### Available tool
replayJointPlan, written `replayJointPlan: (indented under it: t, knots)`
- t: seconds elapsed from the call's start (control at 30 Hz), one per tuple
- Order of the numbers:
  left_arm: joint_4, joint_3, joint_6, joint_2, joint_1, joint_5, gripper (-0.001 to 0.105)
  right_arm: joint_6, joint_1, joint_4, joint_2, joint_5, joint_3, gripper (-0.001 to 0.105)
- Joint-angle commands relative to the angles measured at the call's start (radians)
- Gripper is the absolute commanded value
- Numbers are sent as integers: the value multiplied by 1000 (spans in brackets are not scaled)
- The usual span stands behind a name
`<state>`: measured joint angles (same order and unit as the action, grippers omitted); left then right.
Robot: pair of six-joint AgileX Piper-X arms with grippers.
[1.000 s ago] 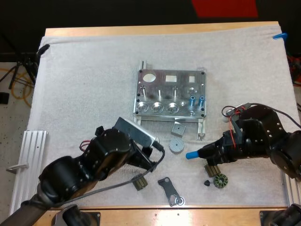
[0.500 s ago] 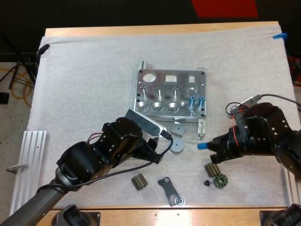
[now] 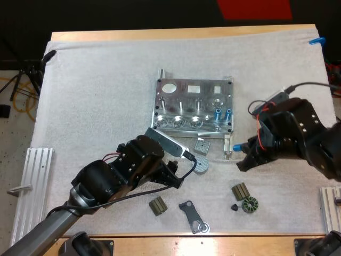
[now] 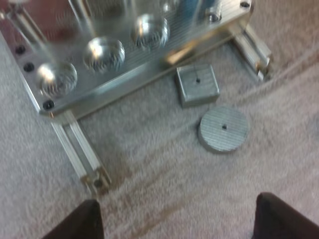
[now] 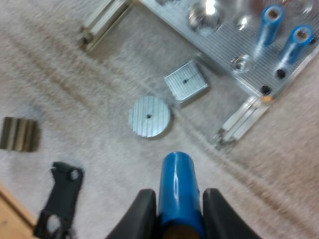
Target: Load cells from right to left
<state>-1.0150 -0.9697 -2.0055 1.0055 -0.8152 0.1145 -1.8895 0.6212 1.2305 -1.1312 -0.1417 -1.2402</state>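
The right gripper [image 5: 175, 215] is clamped on a blue cell [image 5: 178, 181], one black finger pressed to each side. A second ago it hung nearer to me, over the small dark parts, with the cell pointing left. It has since swung away from me and now sits just off the near right corner of the metal plate [image 3: 194, 106]. Two standing cells [image 3: 223, 113] already fill the rightmost holes along the plate's near edge, so I'd say this one belongs in the next hole to their left. It is not there yet and, by my reckoning, would have to be stood upright first. The left gripper [image 4: 174, 221] has crept right and further from me. Its fingers are spread wide and hold nothing, and it looks over the mat just short of the round disc [image 4: 223, 129] and the square block [image 4: 198, 84], which lie beside the plate's near edge. It seems to me to be closing in on the same patch, so the two arms could crowd each other near that corner.
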Motion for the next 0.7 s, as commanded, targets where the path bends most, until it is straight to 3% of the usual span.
replayJointPlan:
  t: [0.0, 0.67]
  knots:
    - [-5, -1, -12, 0, 1, 1, 63, -28, 1, 9, -15, 19, -29, 8]
    - [49, 25, -37, 1, 1, 39, 63, -173, 1, 0, -334, 128, -317, 8]
